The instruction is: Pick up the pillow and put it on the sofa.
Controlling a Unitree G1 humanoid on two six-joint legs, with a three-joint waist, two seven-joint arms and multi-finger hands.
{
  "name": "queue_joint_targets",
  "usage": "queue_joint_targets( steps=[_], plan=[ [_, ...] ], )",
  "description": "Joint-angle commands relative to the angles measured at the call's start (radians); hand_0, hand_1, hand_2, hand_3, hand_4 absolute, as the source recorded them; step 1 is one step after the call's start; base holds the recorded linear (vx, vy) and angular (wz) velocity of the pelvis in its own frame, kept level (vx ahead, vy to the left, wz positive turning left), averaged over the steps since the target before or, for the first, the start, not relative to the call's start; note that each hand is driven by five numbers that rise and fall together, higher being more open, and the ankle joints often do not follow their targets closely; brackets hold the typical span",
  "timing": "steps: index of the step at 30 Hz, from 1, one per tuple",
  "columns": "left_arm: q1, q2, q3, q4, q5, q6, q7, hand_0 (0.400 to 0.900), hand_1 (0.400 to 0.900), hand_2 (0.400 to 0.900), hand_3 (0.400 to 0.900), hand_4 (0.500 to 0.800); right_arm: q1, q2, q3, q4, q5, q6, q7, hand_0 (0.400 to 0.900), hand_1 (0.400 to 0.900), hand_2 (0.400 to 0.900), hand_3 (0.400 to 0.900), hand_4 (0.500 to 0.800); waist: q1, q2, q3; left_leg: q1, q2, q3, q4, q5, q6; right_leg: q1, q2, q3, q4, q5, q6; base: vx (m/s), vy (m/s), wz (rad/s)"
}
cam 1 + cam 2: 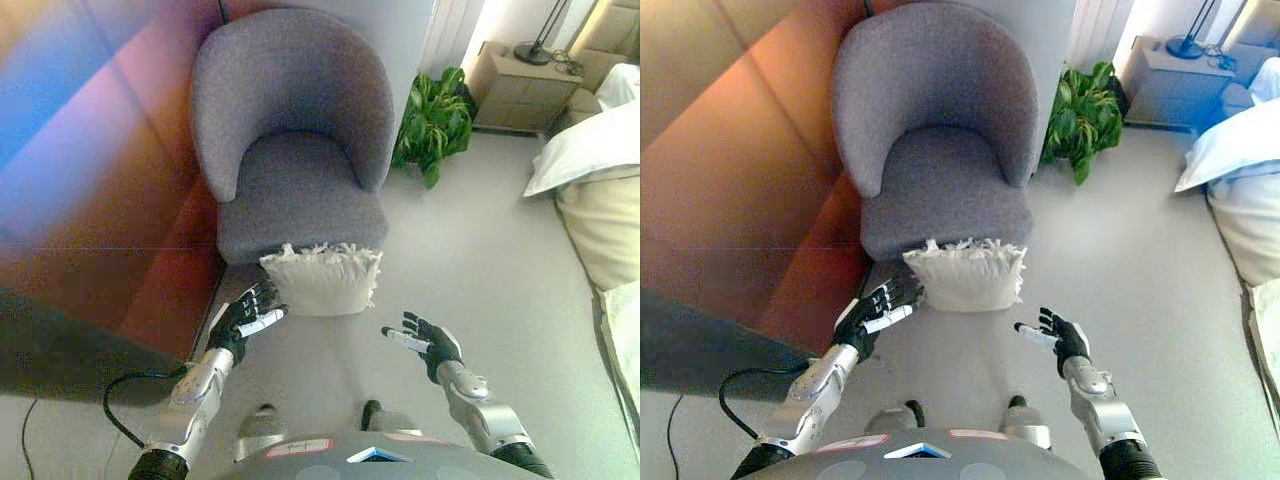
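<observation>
A cream pillow [322, 279] with a fringed top edge leans upright on the floor against the front of a grey armchair [295, 140]. My left hand [246, 318] is open, its fingers straight, just left of and below the pillow's lower left corner, close to it. My right hand [424, 342] is open too, lower right of the pillow and apart from it. The armchair seat [298, 195] holds nothing.
A wooden wall panel [90, 200] runs along the left. A green potted plant [433, 120] stands right of the armchair. A bedside cabinet [520, 85] with a lamp stands at the back right. A bed with white bedding [595, 170] lies along the right edge.
</observation>
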Motion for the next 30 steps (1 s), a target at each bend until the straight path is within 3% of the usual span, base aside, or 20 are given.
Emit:
queue_joint_targets(
  steps=[1, 5, 6, 8, 10, 12, 15, 18, 20, 21, 23, 25, 28, 30],
  plan=[
    [-0.041, 0.017, 0.024, -0.110, -0.016, -0.083, -0.015, 0.900, 0.900, 0.900, 0.900, 0.800, -0.067, -0.073, -0.016, -0.039, -0.013, -0.099, -0.005, 0.900, 0.900, 0.900, 0.900, 0.800, 0.011, -0.015, 0.027, -0.070, 0.056, -0.029, 0.292, -0.025, 0.034, 0.018, 0.045, -0.027, -0.016, 0.024, -0.027, 0.26, -0.027, -0.08],
    [-0.035, 0.022, 0.032, -0.131, -0.022, -0.064, -0.035, 0.900, 0.900, 0.900, 0.900, 0.800, -0.065, -0.077, -0.032, -0.043, -0.023, -0.100, -0.010, 0.900, 0.900, 0.900, 0.900, 0.800, 0.023, 0.014, 0.040, -0.051, 0.063, 0.006, 0.031, 0.025, 0.021, 0.056, 0.064, -0.009, -0.015, -0.014, -0.005, 0.29, 0.113, -0.04],
    [-0.036, 0.024, 0.031, -0.136, -0.025, -0.060, -0.038, 0.900, 0.900, 0.900, 0.900, 0.800, -0.060, -0.078, -0.039, -0.049, -0.031, -0.098, -0.008, 0.900, 0.900, 0.900, 0.900, 0.800, 0.031, 0.037, 0.045, -0.057, 0.069, 0.006, -0.149, 0.082, 0.002, 0.079, 0.076, 0.000, -0.016, -0.033, 0.007, 0.38, 0.244, -0.15],
    [-0.036, 0.019, 0.023, -0.127, -0.036, -0.075, -0.026, 0.900, 0.900, 0.900, 0.900, 0.800, -0.057, -0.089, -0.045, -0.053, -0.038, -0.101, 0.000, 0.900, 0.900, 0.900, 0.900, 0.800, 0.050, 0.055, 0.056, -0.089, 0.082, -0.017, -0.289, 0.169, -0.023, 0.123, 0.086, 0.024, -0.016, -0.060, 0.018, 0.42, 0.234, -0.37],
    [-0.021, 0.011, 0.025, -0.120, -0.039, -0.102, -0.022, 0.900, 0.900, 0.900, 0.900, 0.800, -0.054, -0.103, -0.046, -0.042, -0.042, -0.117, 0.017, 0.900, 0.900, 0.900, 0.900, 0.800, 0.068, 0.056, 0.069, -0.150, 0.102, -0.039, -0.309, 0.204, -0.039, 0.169, 0.083, 0.036, -0.016, -0.083, 0.021, 0.42, 0.194, -0.46],
    [-0.005, 0.002, 0.030, -0.121, -0.039, -0.131, -0.014, 0.900, 0.900, 0.900, 0.900, 0.800, -0.049, -0.112, -0.050, -0.034, -0.051, -0.133, 0.040, 0.900, 0.900, 0.900, 0.900, 0.800, 0.085, 0.054, 0.074, -0.201, 0.124, -0.016, -0.309, 0.231, -0.051, 0.220, 0.072, 0.028, -0.016, -0.116, 0.027, 0.43, 0.206, -0.41],
    [0.001, 0.011, 0.060, -0.129, -0.063, -0.128, -0.003, 0.900, 0.900, 0.900, 0.900, 0.800, -0.052, -0.115, -0.053, -0.015, -0.061, -0.138, 0.060, 0.900, 0.900, 0.900, 0.900, 0.800, 0.095, 0.046, 0.061, -0.167, 0.132, 0.027, -0.290, 0.161, -0.025, 0.251, 0.018, 0.009, 0.040, -0.157, 0.061, 0.48, 0.240, -0.41],
    [-0.015, 0.047, 0.084, -0.138, -0.047, -0.100, -0.035, 0.900, 0.900, 0.900, 0.900, 0.800, -0.019, -0.087, -0.071, -0.048, -0.049, -0.095, 0.061, 0.900, 0.900, 0.900, 0.900, 0.800, 0.111, 0.011, 0.028, -0.188, 0.087, 0.044, -0.196, 0.081, 0.036, 0.291, -0.047, -0.017, 0.116, -0.160, 0.109, 0.50, 0.231, -0.09],
    [-0.029, 0.063, 0.071, -0.141, -0.021, -0.095, -0.049, 0.900, 0.900, 0.900, 0.900, 0.800, -0.005, -0.066, -0.074, -0.051, -0.054, -0.091, 0.052, 0.900, 0.900, 0.900, 0.900, 0.800, 0.114, -0.012, 0.011, -0.177, 0.049, 0.055, -0.194, 0.042, 0.080, 0.224, -0.108, -0.009, 0.280, -0.030, 0.135, 0.39, 0.222, 0.29],
    [-0.040, 0.073, 0.061, -0.140, -0.031, -0.080, -0.039, 0.900, 0.900, 0.900, 0.900, 0.800, 0.004, -0.052, -0.076, -0.058, -0.052, -0.089, 0.039, 0.900, 0.900, 0.900, 0.900, 0.800, 0.117, -0.016, 0.006, -0.152, 0.010, 0.018, -0.205, 0.019, 0.107, 0.171, -0.129, 0.004, 0.387, 0.025, 0.143, 0.45, 0.257, 0.22],
    [-0.052, 0.090, 0.060, -0.132, -0.023, -0.068, -0.048, 0.900, 0.900, 0.900, 0.900, 0.800, 0.013, -0.031, -0.074, -0.070, -0.057, -0.085, 0.019, 0.900, 0.900, 0.900, 0.900, 0.800, 0.125, -0.016, -0.005, -0.135, -0.034, -0.001, -0.208, -0.015, 0.136, 0.135, -0.139, 0.000, 0.521, 0.070, 0.151, 0.46, 0.237, 0.06],
    [-0.052, 0.096, 0.055, -0.131, -0.003, -0.055, -0.044, 0.900, 0.900, 0.900, 0.900, 0.800, 0.010, -0.017, -0.066, -0.071, -0.062, -0.080, -0.011, 0.900, 0.900, 0.900, 0.900, 0.800, 0.124, -0.004, -0.014, -0.103, -0.055, 0.016, -0.208, -0.048, 0.156, 0.048, -0.159, -0.003, 0.653, 0.122, 0.151, 0.38, 0.188, 0.07],
    [-0.062, 0.108, 0.068, -0.145, -0.009, -0.023, -0.053, 0.900, 0.900, 0.900, 0.900, 0.800, -0.002, -0.006, -0.056, -0.068, -0.081, -0.088, -0.030, 0.900, 0.900, 0.900, 0.900, 0.800, 0.101, 0.018, -0.006, -0.029, -0.060, 0.030, -0.235, -0.059, 0.159, -0.065, -0.150, -0.049, 0.589, 0.053, 0.109, 0.30, 0.000, 0.20],
    [-0.074, 0.118, 0.069, -0.152, -0.004, -0.009, -0.059, 0.900, 0.900, 0.900, 0.900, 0.800, -0.003, -0.007, -0.055, -0.067, -0.109, -0.104, -0.035, 0.900, 0.900, 0.900, 0.900, 0.800, 0.085, 0.023, 0.011, 0.003, -0.051, 0.030, -0.236, -0.067, 0.146, -0.105, -0.147, -0.078, 0.472, 0.053, 0.105, 0.25, -0.204, 0.32]
  ],
)
